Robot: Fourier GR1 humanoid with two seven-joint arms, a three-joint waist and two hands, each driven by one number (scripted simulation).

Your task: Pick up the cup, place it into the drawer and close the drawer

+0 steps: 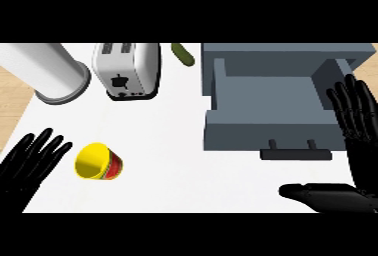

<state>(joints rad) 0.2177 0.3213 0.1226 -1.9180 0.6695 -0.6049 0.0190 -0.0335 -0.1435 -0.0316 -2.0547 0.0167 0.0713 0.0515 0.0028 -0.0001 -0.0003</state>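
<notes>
A yellow cup with a red band stands upright on the white counter, mouth up. My left hand rests open just left of it, fingers up, not touching it. The grey drawer stands pulled out at the right, its inside bare, with a dark handle on its front. My right hand is open at the right edge, fingers straight and pointing up over the drawer's right side, thumb stretched left below the handle.
A silver toaster stands at the back, a white cylinder to its left. A green vegetable lies just right of the toaster. The counter's left edge runs beside my left hand.
</notes>
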